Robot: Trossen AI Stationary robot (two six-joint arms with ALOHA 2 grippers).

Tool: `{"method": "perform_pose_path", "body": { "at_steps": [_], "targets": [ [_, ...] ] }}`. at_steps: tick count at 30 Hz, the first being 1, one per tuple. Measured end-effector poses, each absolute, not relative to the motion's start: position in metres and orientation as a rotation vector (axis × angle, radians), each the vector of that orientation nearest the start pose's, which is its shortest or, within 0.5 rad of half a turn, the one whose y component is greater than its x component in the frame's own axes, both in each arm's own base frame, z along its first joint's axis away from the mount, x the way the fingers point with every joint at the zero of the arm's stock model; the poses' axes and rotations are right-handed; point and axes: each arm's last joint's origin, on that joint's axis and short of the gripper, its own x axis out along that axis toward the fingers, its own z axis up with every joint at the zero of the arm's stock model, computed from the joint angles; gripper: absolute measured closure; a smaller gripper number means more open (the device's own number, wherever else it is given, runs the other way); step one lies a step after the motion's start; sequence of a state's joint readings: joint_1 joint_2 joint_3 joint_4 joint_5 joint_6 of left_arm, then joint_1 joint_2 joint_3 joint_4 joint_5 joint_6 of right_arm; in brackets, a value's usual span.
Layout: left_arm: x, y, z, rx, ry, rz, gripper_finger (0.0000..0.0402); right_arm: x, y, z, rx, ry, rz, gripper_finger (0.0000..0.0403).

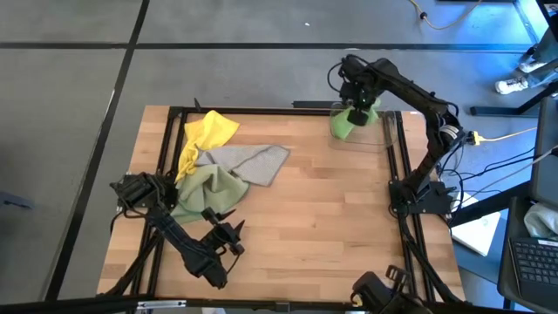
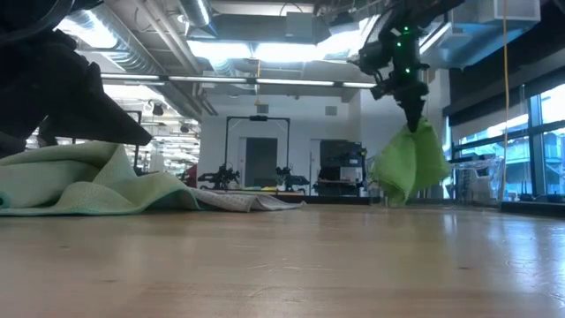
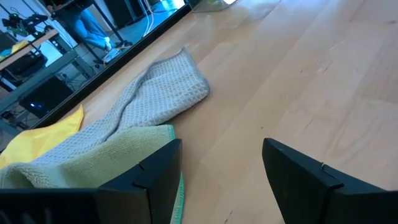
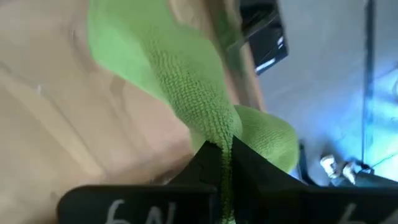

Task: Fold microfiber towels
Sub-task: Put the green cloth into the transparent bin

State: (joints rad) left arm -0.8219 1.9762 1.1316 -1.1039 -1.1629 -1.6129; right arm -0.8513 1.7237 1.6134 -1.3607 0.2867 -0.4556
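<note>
Bright green towel hangs bunched from the right pincer, clamped shut on its top, above the table.

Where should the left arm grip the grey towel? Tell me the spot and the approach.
Take the grey-beige towel at its free rounded corner, the end lying flat on bare wood away from the pile. Come from above with the open left end effector: its other end is tucked among the pale olive-green towel and yellow towel.
</note>
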Motion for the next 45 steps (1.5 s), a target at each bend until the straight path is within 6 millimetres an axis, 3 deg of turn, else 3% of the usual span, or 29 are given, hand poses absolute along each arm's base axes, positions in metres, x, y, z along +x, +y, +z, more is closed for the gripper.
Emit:
{"method": "perform_pose_path", "body": {
  "at_steps": [11, 21, 27, 34, 36, 40, 45],
  "targets": [
    [0.225, -0.205, 0.129, 0.157, 0.504, 0.813, 0.0185, 0.195, -0.235, 0.245, 0.124, 1.782, -0.420, 0.0388],
    [0.227, -0.203, 0.129, 0.159, 0.487, 0.815, 0.0185, 0.189, -0.229, 0.220, 0.134, 1.829, -0.398, 0.0387],
    [0.230, -0.200, 0.129, 0.163, 0.480, 0.825, 0.0185, 0.190, -0.232, 0.226, 0.082, 1.811, -0.464, 0.0387],
    [0.248, -0.185, 0.135, 0.226, 0.240, 0.852, 0.0185, 0.191, -0.234, 0.273, 0.006, 1.633, -0.591, 0.0386],
    [0.256, -0.172, 0.142, 0.254, 0.165, 0.885, 0.0185, 0.189, -0.231, 0.286, -0.005, 1.571, -0.614, 0.0386],
    [0.271, -0.128, 0.175, 0.234, 0.146, 1.028, 0.0185, 0.187, -0.226, 0.298, 0.003, 1.480, -0.620, 0.0386],
    [0.284, -0.079, 0.221, 0.307, 0.302, 1.180, 0.0186, 0.186, -0.225, 0.299, 0.029, 1.469, -0.629, 0.0386]
  ]
}}
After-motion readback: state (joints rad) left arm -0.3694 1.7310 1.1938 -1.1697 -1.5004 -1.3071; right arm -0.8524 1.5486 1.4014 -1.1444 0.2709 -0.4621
